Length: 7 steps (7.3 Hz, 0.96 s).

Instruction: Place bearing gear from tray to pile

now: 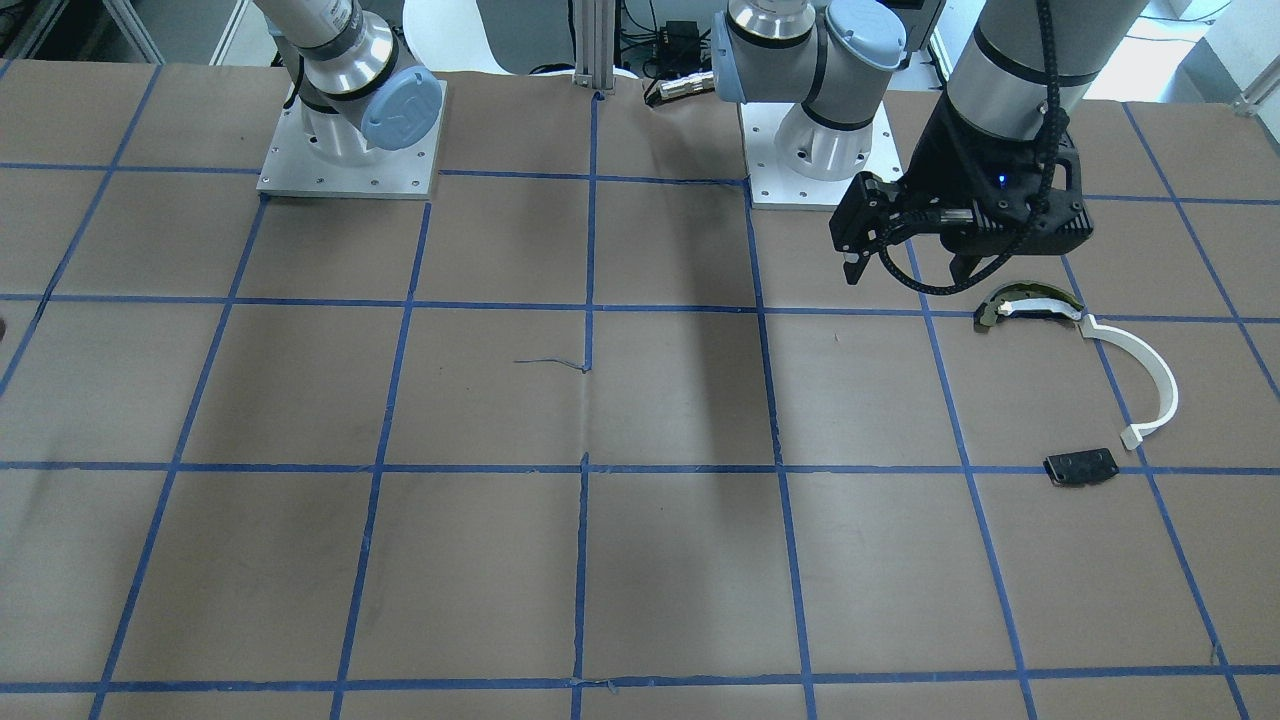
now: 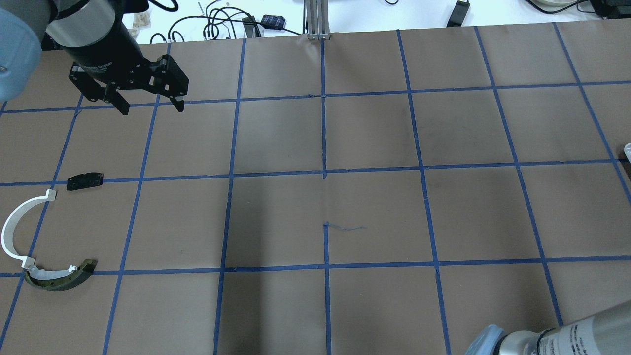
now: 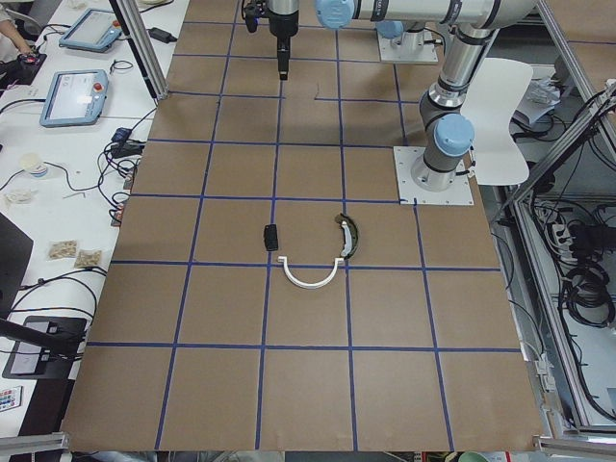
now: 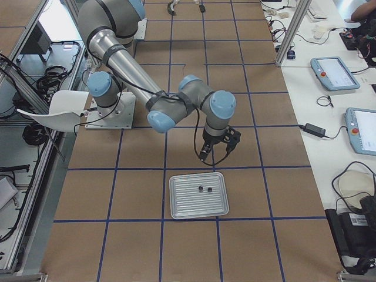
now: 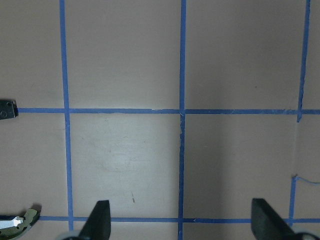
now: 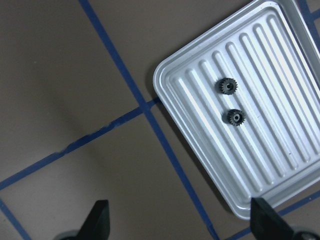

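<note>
Brown paper (image 2: pixel 374 133) covers the table, matte and creased at the seams, ruled into squares by blue tape (image 2: pixel 323 138).

Pile, far left of the overhead view:
- white arc strip (image 2: pixel 12 231): thin half-hoop, a small tab at each end.
- olive-edged piece (image 2: pixel 61 281): dark, curved, touching the strip's lower end.
- black plate (image 2: pixel 85 181): flat, lying apart from the other two.

Left gripper (image 2: pixel 152 108): black, fingers spread wide, holding nothing. Only bare paper and a tape crossing lie between the jaws. All of the pile lies outside them, off to one side; in the wrist view the olive tip sits just beyond one finger.

Right gripper (image 6: pixel 180 225): fingers likewise spread and empty, hanging over paper beside the tray's corner.

Tray (image 6: pixel 270 60): bright metal, ribbed floor, rounded corners, raised rim. It is ahead of the right jaws and off to one side.

Upper bearing gear (image 6: pixel 227 86) and lower bearing gear (image 6: pixel 234 117): small, dark, toothed, each with a centre bore. They lie flat on the ribs, close together but apart, well ahead of the fingertips.

Room: aluminium post (image 2: pixel 315 19) at the table's far edge, white benches with cables and touchscreen pendants (image 4: pixel 335 73).
</note>
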Available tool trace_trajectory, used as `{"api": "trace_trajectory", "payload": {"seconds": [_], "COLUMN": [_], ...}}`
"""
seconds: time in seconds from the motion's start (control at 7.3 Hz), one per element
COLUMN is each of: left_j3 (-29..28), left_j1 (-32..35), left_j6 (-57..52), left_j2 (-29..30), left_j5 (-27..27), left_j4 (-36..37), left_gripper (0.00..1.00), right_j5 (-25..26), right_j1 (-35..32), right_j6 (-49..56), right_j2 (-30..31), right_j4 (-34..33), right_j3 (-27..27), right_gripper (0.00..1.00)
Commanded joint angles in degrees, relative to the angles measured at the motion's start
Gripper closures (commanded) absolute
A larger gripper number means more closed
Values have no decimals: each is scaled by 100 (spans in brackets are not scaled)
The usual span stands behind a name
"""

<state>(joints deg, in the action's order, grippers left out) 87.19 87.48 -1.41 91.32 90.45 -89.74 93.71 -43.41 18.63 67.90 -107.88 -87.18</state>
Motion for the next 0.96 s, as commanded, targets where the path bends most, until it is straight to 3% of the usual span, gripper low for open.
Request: {"api": "trace_trajectory", "payload": {"seconds": [0.0, 0.82], "left_j3": [0, 0], "left_j1": [-3, -3], "left_j6": [0, 0], "left_j2": [0, -9], "left_j5": [-1, 8], "left_j4": [0, 0], "left_gripper": [0, 0], "right_j5": [191, 366], "right_j1": [209, 430], "right_j6": [184, 308], "right_j2": [-784, -1568], "right_j4": [-617, -1198], "right_j3": [157, 184], "right_gripper": [0, 4]}}
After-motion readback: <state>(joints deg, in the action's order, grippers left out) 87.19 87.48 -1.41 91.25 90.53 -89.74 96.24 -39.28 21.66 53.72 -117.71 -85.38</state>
